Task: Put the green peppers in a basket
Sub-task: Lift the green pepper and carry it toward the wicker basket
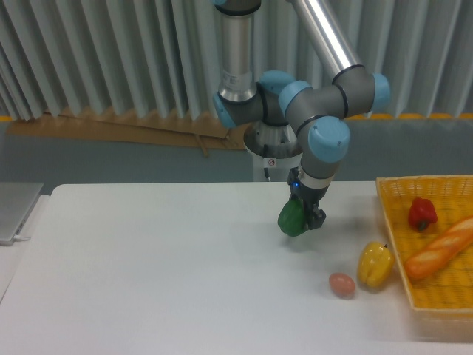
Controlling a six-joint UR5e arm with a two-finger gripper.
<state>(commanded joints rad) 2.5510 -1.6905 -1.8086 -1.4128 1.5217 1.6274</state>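
Pepper (292, 219) in hand (301, 219), left of basket (390, 214).

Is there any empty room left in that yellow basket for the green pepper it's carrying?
Yes. The basket looks bare along its near-left part, below the bread, and beside the red pepper. The green pepper hangs in the gripper.

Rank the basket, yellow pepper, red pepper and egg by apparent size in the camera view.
1. basket
2. yellow pepper
3. red pepper, though it sits farther back
4. egg
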